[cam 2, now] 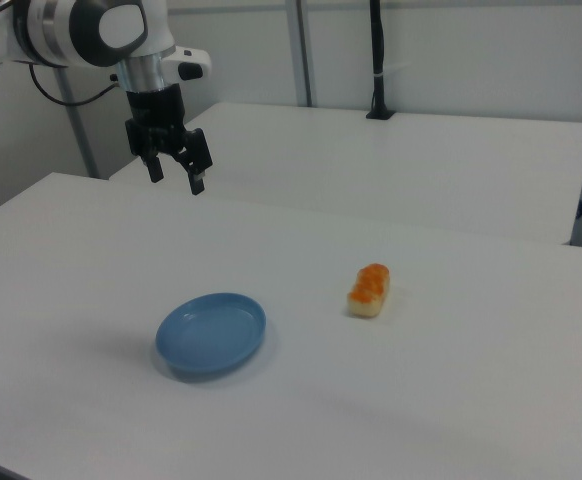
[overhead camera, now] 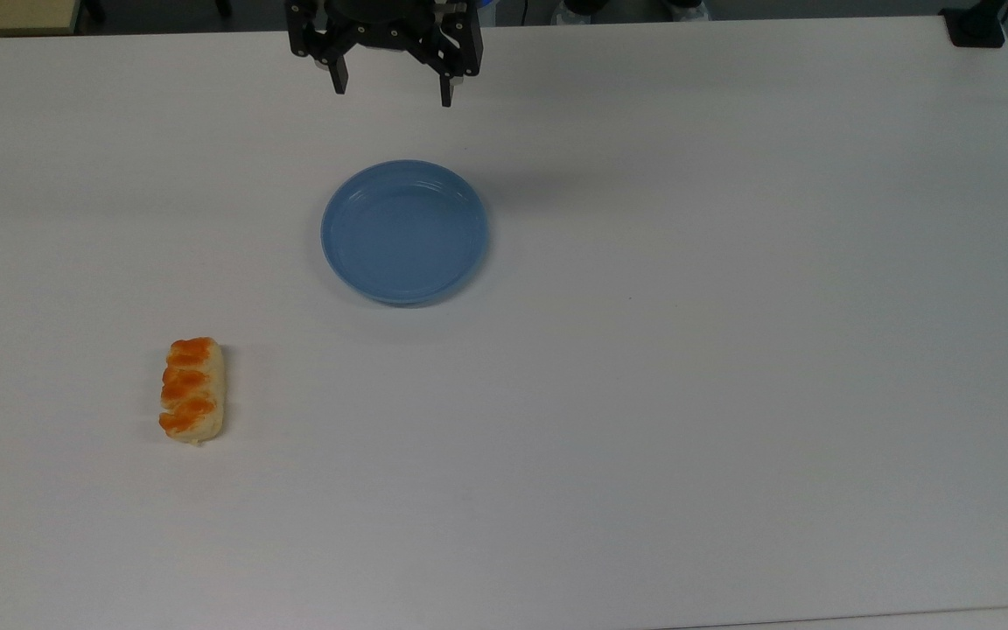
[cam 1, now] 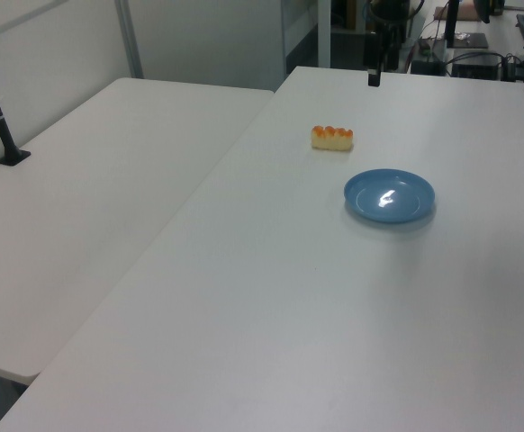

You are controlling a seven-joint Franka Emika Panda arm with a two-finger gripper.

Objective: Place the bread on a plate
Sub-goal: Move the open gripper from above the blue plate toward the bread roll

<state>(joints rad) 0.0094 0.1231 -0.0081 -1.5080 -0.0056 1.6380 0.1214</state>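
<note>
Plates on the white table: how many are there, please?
1. The plate is light blue and lies on the table, apart from the bread, which is toward the top view's lower left. Nothing seems to hide another.

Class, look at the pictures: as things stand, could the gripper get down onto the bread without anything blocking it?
Probably yes. The gripper hangs open above the table, and the bread lies alone on bare surface, apart from the plate.

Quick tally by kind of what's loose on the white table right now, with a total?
Bread: 1, the glazed bun, lying on the table apart from the plate.
Plate: 1, light blue, nothing on it.
Total: 2.
The open pincer holds nothing.
</note>
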